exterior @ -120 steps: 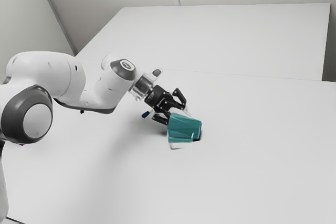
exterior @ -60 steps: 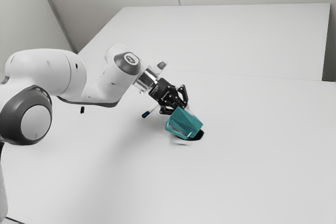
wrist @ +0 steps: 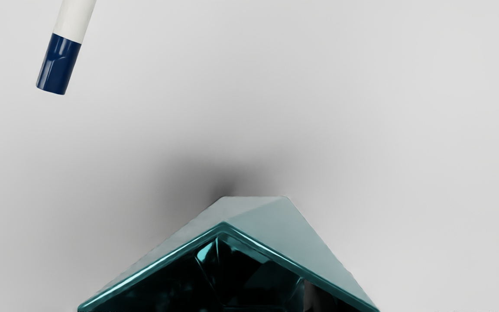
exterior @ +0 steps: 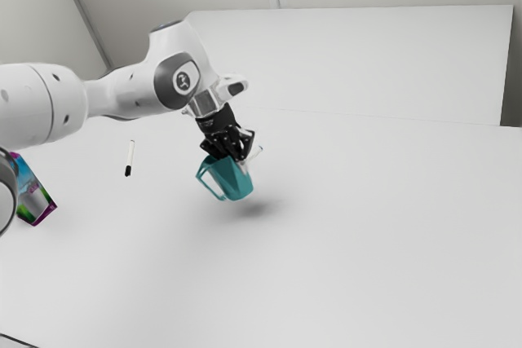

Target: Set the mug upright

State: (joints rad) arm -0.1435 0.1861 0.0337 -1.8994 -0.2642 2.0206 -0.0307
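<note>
The teal mug (exterior: 232, 178) hangs above the table in the exterior view, slightly tilted, its handle toward the exterior view's left and its base downward. My gripper (exterior: 231, 155) is at its upper end, shut on the mug wall. In the wrist view the open mouth of the mug (wrist: 232, 268) faces my hand, and a dark grey piece of the gripper (wrist: 312, 299) shows inside the rim. The other finger is hidden there.
A white marker with a blue cap (wrist: 59, 65) lies on the table (exterior: 367, 226) near the mug. Toward the exterior view's left are a white marker with a black end (exterior: 130, 158) and a colourful box (exterior: 33, 196).
My hand has swung toward the exterior view's left, its fingers now pointing more steeply down. The mug has come up off the table with it and turned, so its base faces downward.
</note>
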